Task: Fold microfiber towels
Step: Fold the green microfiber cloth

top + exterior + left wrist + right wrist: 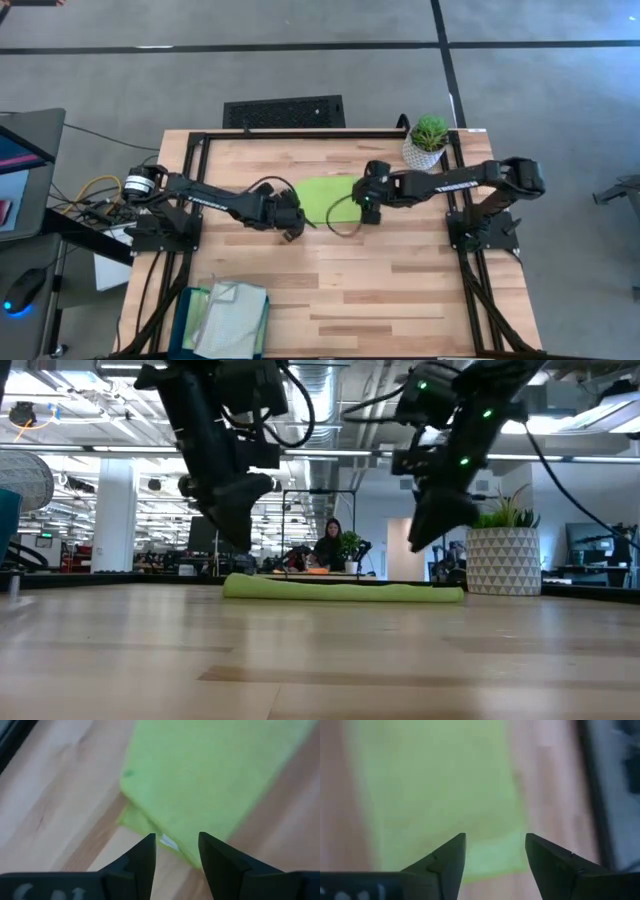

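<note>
Lime towel: the lime green towel (325, 196) lies flat on the wooden table (400, 280), toward the far side and about midway across, folded over so a lower layer peeks out along one edge; from table height it reads as a low green strip (345, 591).
Left claw: the left gripper (176, 851) hangs above the towel's left near corner, fingers spread with a clear gap and nothing between them; a small white tag (169, 841) shows at the towel's edge just ahead of it.
Right claw: the right gripper (495, 851) hangs over the towel's right side, fingers likewise apart and empty, the green edge showing between them.
Other towels: a pale grey-green towel (232, 318) sits bundled in the teal bin (186, 318) at the table's near left corner, well apart from both arms.
Plant: a potted plant (428, 142) in a white patterned pot stands at the far right corner.
Room: a person (329, 546) sits far beyond the table.
</note>
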Robot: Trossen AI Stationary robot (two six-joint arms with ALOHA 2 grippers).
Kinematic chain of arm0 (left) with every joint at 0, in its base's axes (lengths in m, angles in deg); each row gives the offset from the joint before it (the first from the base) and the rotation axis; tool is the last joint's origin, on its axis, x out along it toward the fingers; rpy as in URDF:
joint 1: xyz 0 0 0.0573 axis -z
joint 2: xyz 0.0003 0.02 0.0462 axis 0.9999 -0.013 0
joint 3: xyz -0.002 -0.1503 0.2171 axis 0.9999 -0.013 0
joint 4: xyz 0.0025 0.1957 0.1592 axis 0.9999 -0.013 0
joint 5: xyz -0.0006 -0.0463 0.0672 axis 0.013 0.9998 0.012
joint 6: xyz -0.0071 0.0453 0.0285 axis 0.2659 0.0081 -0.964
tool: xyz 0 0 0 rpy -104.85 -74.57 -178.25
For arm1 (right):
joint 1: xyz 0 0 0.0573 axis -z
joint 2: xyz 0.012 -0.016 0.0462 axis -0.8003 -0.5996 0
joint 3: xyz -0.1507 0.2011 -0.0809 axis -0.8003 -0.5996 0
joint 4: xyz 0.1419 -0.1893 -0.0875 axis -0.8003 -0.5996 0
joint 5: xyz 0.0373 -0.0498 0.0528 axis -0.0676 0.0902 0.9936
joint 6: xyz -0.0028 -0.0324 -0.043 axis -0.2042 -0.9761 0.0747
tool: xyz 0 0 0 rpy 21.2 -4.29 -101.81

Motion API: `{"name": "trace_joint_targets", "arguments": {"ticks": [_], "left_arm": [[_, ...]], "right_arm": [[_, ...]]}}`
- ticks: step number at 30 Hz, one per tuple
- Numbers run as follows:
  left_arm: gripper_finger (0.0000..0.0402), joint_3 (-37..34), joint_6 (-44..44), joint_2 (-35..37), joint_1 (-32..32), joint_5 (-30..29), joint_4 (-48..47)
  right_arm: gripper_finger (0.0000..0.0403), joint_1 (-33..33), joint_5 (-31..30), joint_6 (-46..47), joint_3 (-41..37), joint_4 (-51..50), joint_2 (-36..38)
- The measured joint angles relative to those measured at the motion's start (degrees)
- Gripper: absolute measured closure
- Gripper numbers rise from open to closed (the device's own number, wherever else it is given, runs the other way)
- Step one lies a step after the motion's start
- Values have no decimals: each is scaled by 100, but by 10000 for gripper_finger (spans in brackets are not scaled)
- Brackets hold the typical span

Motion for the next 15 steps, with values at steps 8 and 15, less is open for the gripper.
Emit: {"name": "trace_joint_targets", "arguments": {"ticks": [8,15], "left_arm": [[260,0,-1732,0,354,311,278],[260,0,-2676,-3,362,551,584]], "right_arm": [[177,-859,1040,-288,0,-480,-60],[177,-1154,981,-287,-7,-42,-540]]}}
